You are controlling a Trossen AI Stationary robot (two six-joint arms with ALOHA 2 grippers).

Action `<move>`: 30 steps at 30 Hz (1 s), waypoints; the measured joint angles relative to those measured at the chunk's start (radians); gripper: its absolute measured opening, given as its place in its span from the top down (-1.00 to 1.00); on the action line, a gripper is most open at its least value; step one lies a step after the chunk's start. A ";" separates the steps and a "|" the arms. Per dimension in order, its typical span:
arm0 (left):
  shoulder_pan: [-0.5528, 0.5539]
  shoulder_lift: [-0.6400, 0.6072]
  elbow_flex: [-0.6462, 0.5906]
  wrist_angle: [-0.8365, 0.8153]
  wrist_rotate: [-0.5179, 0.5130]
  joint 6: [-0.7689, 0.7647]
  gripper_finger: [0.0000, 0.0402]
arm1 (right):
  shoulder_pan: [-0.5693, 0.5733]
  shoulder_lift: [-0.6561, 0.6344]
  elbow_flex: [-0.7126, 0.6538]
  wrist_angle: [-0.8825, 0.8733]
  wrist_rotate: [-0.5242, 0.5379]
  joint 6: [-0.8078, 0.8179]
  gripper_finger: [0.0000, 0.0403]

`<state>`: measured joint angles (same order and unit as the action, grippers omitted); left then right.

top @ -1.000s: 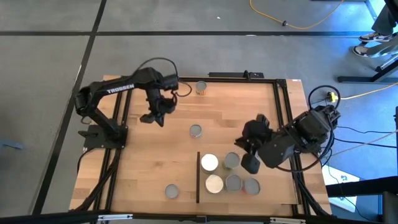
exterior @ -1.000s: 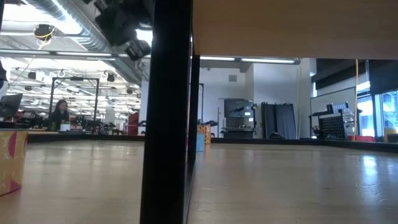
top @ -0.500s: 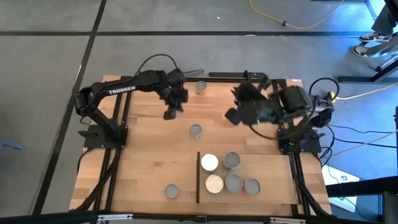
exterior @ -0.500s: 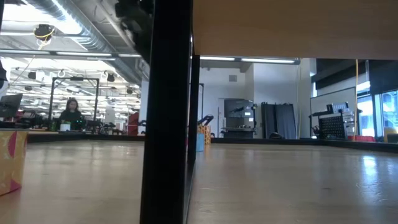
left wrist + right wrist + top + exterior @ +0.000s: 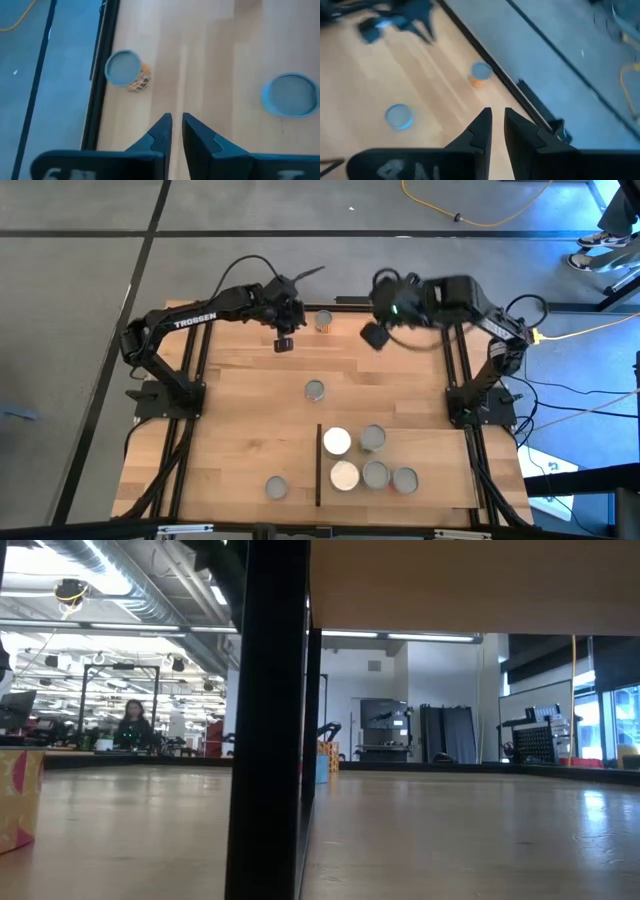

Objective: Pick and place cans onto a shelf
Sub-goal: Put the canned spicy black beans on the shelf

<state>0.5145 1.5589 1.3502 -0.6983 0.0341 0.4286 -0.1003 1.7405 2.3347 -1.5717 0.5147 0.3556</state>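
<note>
Five cans [image 5: 371, 439] sit on the shelf [image 5: 430, 500] at 5 o'clock. Left claw [image 5: 283, 342] and right claw [image 5: 372, 335], both narrow and empty, flank a can [image 5: 323, 321] at 12 o'clock on the table [image 5: 240, 430].

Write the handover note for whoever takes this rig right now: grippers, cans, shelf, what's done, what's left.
Left gripper: nearly shut, empty, above the table's far edge beside the orange-labelled silver-topped can.
Right gripper: nearly shut, empty, on that can's other side.
Flat light-wood shelf board with the dark strip: five cans on it, two white-topped and three grey-topped.
Left to do: three cans on the tabletop: the far-edge can, a grey-topped can mid-table, and another near the front, just off the strip.
</note>
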 joint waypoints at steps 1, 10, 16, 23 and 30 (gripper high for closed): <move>0.010 0.000 0.000 0.000 0.001 0.000 0.79 | -0.037 0.002 0.000 0.002 -0.021 0.001 0.74; 0.110 0.000 0.000 0.000 0.001 -0.001 0.80 | -0.347 0.039 0.000 0.196 -0.329 0.011 0.74; 0.176 0.000 0.000 0.000 0.000 -0.001 0.80 | -0.454 0.158 -0.001 0.205 -0.466 0.054 0.74; 0.229 0.000 0.000 0.000 0.002 0.000 0.80 | -0.476 0.296 -0.001 0.203 -0.521 -0.027 0.74; 0.262 0.000 0.000 0.000 0.002 0.000 0.81 | -0.408 0.395 -0.001 0.231 -0.700 -0.230 0.74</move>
<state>0.7764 1.5593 1.3502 -0.6983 0.0360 0.4286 -0.5082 2.1357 2.3333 -1.3409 -0.1851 0.1259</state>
